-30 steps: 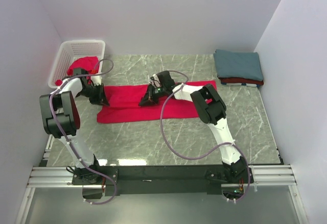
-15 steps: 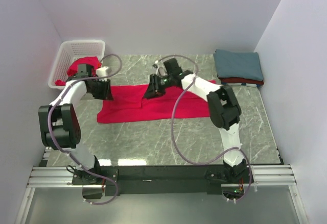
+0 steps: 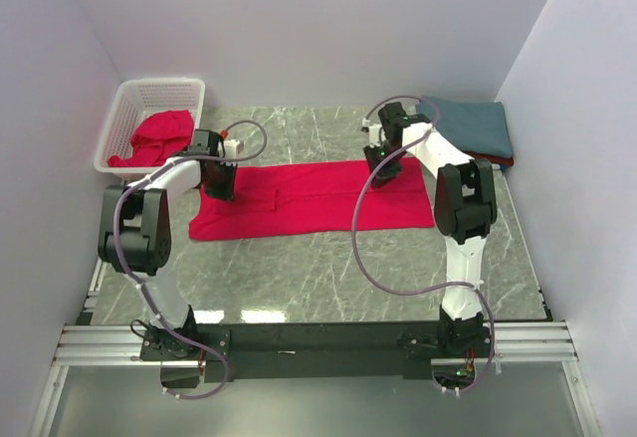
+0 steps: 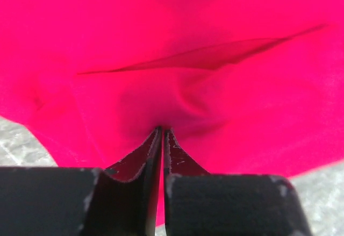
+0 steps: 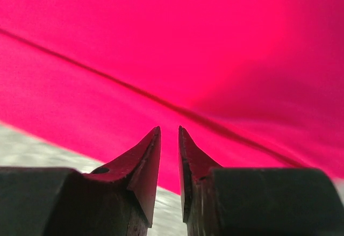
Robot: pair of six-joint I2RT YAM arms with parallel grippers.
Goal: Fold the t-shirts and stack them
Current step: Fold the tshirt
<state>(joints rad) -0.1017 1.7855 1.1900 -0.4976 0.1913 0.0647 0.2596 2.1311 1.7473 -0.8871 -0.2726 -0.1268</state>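
Red t-shirt (image 3: pixel 309 198) cloth lies beneath the left gripper's (image 4: pixel 162 130) jaws, which are almost together and empty near its left end. The right gripper's (image 5: pixel 169 130) jaws stand narrowly parted over the right end, holding nothing. The shirt lies spread across the table (image 3: pixel 328 278). It looks soft, light and limp, so it is best taken at its corners.
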